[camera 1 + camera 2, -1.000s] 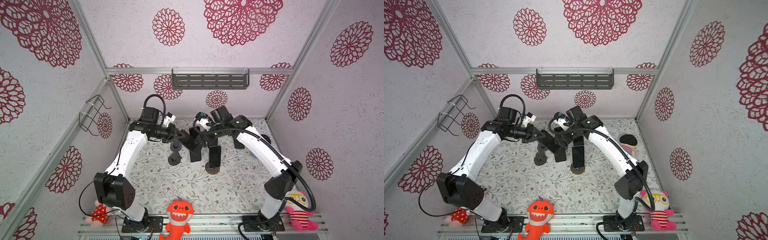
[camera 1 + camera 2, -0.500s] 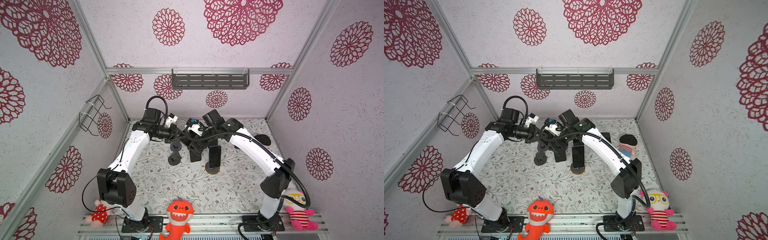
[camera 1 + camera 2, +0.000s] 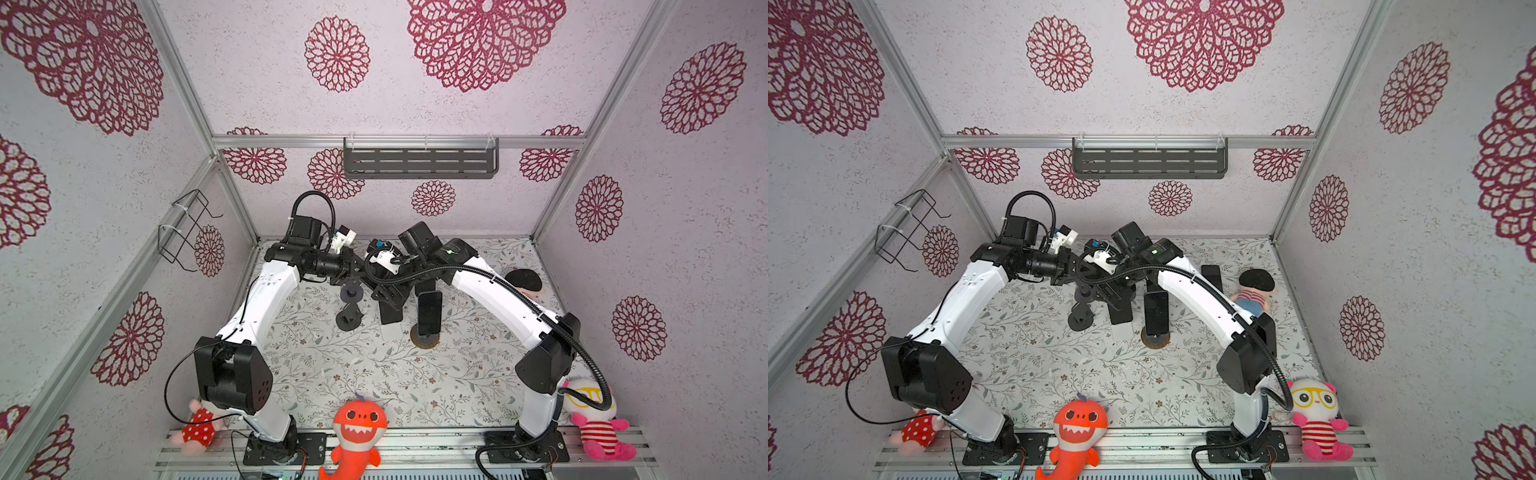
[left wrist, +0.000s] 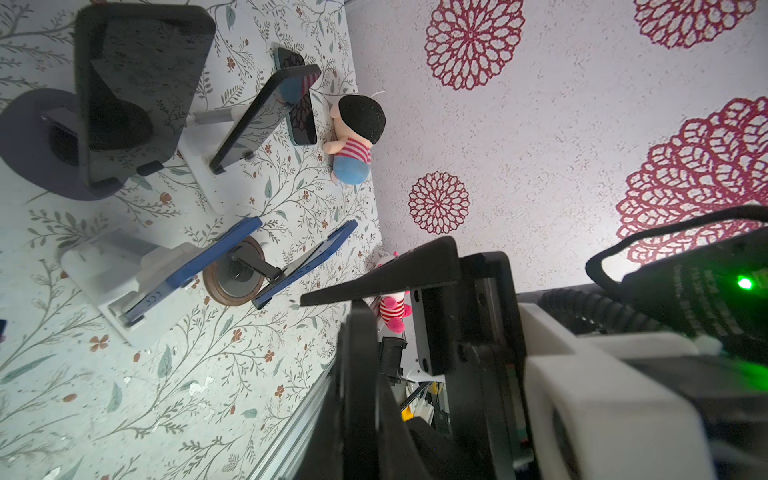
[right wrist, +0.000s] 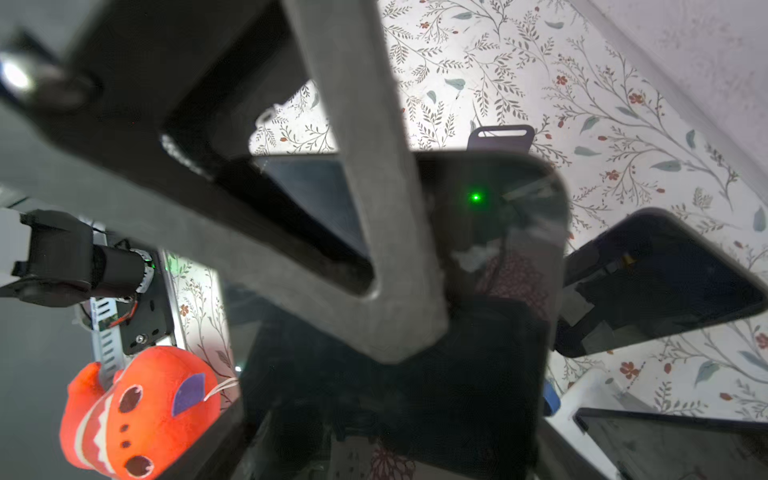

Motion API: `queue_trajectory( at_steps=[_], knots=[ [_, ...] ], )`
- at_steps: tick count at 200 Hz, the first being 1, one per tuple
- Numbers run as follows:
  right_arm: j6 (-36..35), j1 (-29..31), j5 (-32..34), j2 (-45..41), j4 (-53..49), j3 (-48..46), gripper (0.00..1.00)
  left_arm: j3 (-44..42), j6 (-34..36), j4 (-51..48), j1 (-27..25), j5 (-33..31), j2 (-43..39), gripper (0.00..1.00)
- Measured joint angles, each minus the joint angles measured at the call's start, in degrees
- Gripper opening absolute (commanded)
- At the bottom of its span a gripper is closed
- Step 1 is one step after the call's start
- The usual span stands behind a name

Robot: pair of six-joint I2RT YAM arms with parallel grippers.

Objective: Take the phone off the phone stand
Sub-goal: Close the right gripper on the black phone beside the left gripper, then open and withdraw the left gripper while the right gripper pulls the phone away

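Now L gripper (image 3: 358, 272) clenched; R gripper (image 3: 388, 297) over glossy black rect. phone (image 3: 392, 318), grip state unclear.

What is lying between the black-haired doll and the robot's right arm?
A dark phone lies flat on the table there, beside the doll; a top view and the left wrist view show it.

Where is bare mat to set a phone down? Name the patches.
Free: the front mat, from the shark up to the round stand base. Free too: the strip right of that base, under the right arm. Crowded: back middle, where stands and phones bunch; back right holds a doll and a flat phone.
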Motion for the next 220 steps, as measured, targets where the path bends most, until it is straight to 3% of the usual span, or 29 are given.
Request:
queue_trajectory(
  at_steps=[48, 66, 108, 197, 220],
  knots=[
    [0.46, 0.00, 0.76, -0.13, 2.23, -1.60, 0.58, -0.44, 0.15, 1.05, 0.07, -0.44, 0.24, 0.00],
    [0.72, 0.00, 0.81, -0.15, 2.80, -2.25, 0.52, -0.92, 0.13, 1.40, 0.09, -0.57, 0.28, 0.12],
    [1.90, 0.09, 1.90, -0.22, 4.59, -3.08, 0.46, -1.03, -1.03, 2.91, 0.13, -0.09, 0.42, 0.31],
    [4.79, -0.13, 5.79, -1.03, 7.23, -5.60, 0.35, -4.55, -1.84, 5.22, 2.12, 1.53, -1.46, 0.55],
    [6.45, -0.87, 6.56, -2.56, 8.24, -6.56, 0.28, -5.66, -2.36, 6.54, 3.78, 1.60, -3.02, 0.59]
  ],
)
